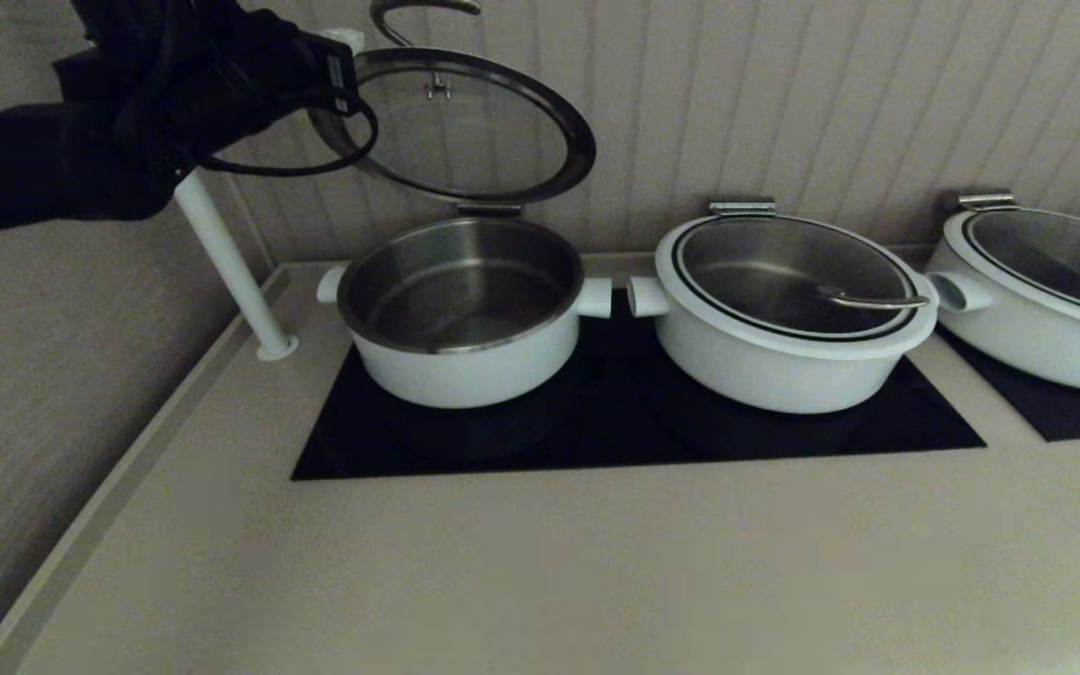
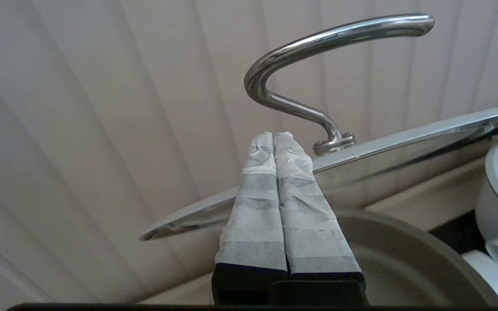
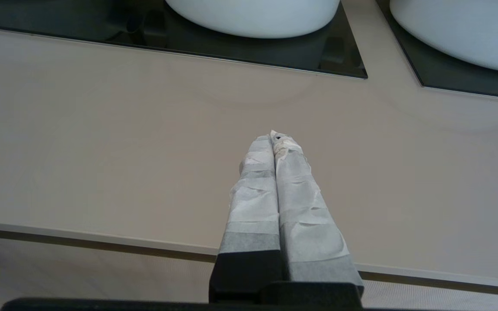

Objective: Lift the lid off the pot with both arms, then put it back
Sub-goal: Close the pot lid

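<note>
The pot (image 1: 460, 314) stands open on the left of the black cooktop, its steel bowl empty. The glass lid (image 1: 465, 122) is tilted up over the pot's far side, and its looped steel handle (image 1: 423, 11) points up. My left arm (image 1: 156, 103) reaches in from the upper left to the lid's left edge. In the left wrist view my left gripper (image 2: 273, 136) is shut and empty. Its tips lie across the lid's rim (image 2: 404, 138) beside the base of the handle (image 2: 333, 36). I cannot tell whether they touch it. My right gripper (image 3: 274, 134) is shut and empty over the bare counter, outside the head view.
Two wider white pots with lids on stand to the right, one in the middle (image 1: 788, 314) and one at the far right (image 1: 1046, 295). A white post (image 1: 231, 272) leans at the counter's left back corner. The ribbed wall (image 1: 784, 103) is close behind. The counter's front edge (image 3: 102, 237) lies under my right gripper.
</note>
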You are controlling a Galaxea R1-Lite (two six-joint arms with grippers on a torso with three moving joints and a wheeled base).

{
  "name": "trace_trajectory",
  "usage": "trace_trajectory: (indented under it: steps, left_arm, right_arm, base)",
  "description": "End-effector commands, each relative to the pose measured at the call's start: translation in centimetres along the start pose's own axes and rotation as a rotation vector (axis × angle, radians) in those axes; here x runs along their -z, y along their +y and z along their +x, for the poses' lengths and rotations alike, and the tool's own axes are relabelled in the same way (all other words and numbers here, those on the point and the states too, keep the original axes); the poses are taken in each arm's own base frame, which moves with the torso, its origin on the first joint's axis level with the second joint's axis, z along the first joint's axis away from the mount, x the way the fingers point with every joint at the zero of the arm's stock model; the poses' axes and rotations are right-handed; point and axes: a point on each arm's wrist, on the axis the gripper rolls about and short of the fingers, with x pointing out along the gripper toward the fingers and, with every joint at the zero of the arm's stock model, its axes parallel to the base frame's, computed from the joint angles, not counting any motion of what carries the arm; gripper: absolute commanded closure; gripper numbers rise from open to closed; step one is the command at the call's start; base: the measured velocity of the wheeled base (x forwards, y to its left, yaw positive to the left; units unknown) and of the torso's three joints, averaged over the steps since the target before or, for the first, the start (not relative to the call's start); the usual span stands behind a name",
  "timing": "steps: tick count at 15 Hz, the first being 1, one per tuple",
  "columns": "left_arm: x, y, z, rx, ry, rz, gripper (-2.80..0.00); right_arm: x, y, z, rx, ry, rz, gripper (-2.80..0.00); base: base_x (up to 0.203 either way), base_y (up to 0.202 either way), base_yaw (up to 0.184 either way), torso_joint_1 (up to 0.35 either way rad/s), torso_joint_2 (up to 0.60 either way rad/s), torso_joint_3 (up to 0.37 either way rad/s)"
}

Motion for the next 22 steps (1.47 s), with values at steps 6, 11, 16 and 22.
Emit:
trace_trajectory:
  steps: [6, 11, 16, 22]
  left_arm:
    - [-0.8, 0.0, -1.2, 0.001, 0.002, 0.002, 0.00]
    - [-0.7, -0.3, -2.4, 0.010, 0.026, -0.003, 0.00]
    - [-0.3, -0.4, -2.9, 0.013, 0.047, -0.006, 0.00]
    - [-1.4, -0.1, -2.5, 0.000, 0.004, 0.000, 0.00]
  right_arm:
    - [0.0, 0.0, 0.0, -0.001, 0.001, -0.001, 0.00]
    - [0.0, 0.0, 0.0, -0.001, 0.001, -0.001, 0.00]
    - [0.0, 0.0, 0.0, -0.001, 0.001, -0.001, 0.00]
    - [0.0, 0.0, 0.0, -0.001, 0.000, -0.001, 0.00]
  base:
    - [0.000, 0.000, 0.000, 0.000, 0.00, 0.000]
    - [0.000, 0.000, 0.000, 0.000, 0.00, 0.000]
    - [0.000, 0.000, 0.000, 0.000, 0.00, 0.000]
    - [0.000, 0.000, 0.000, 0.000, 0.00, 0.000]
